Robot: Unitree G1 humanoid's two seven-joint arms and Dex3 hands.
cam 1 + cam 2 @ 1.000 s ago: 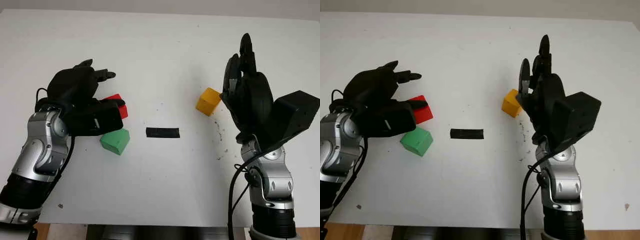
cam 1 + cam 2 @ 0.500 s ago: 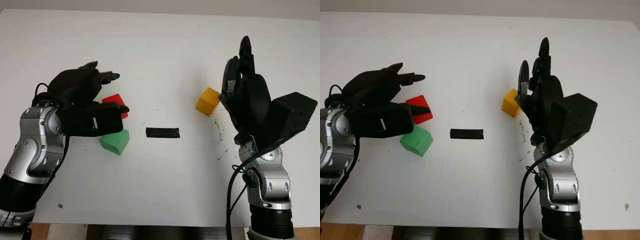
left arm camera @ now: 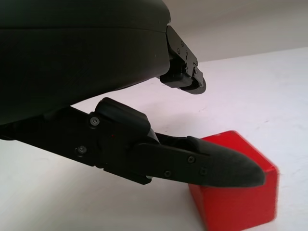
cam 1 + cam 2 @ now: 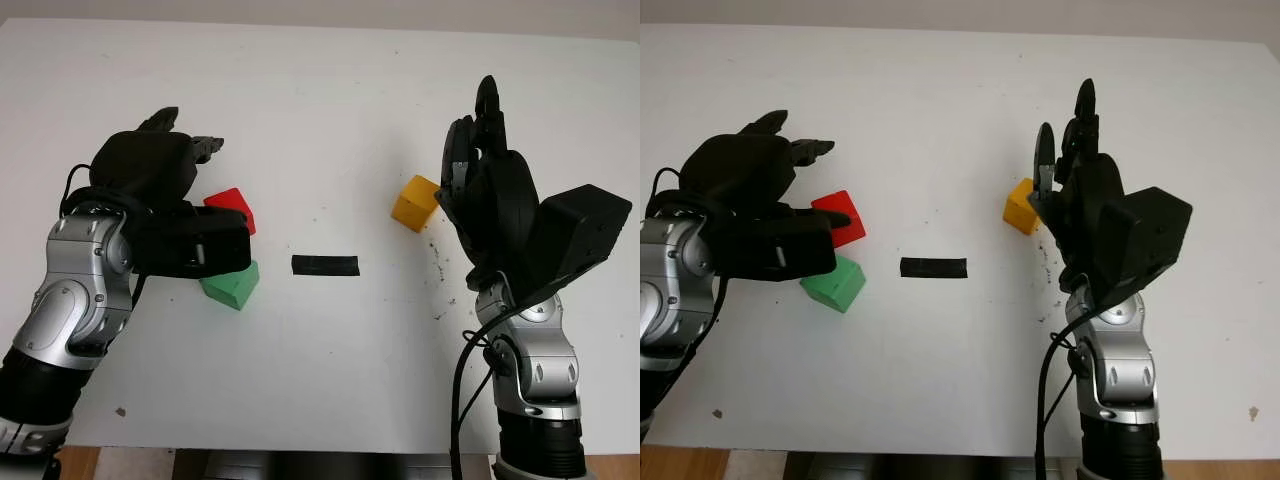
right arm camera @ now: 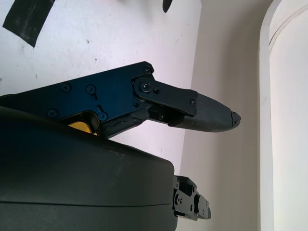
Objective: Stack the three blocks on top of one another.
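A red block point(image 4: 232, 206) sits on the white table at the left, with a green block point(image 4: 233, 286) just in front of it. My left hand point(image 4: 165, 180) hovers open above and left of the red block, holding nothing; in the left wrist view a finger point(image 3: 211, 166) reaches over the red block point(image 3: 240, 202). A yellow block point(image 4: 415, 203) stands to the right of centre. My right hand point(image 4: 490, 190) is raised open just right of the yellow block, apart from it. A sliver of the yellow block point(image 5: 79, 126) shows past the right hand's shell.
A strip of black tape point(image 4: 325, 265) lies on the table between the green block and the yellow block. Small dark specks point(image 4: 438, 262) dot the table near the right hand. The table's front edge point(image 4: 300, 445) runs along the bottom.
My left hand has shifted a little forward over the red and green blocks, covering more of the green one. The right hand has barely moved. All blocks stay in place.
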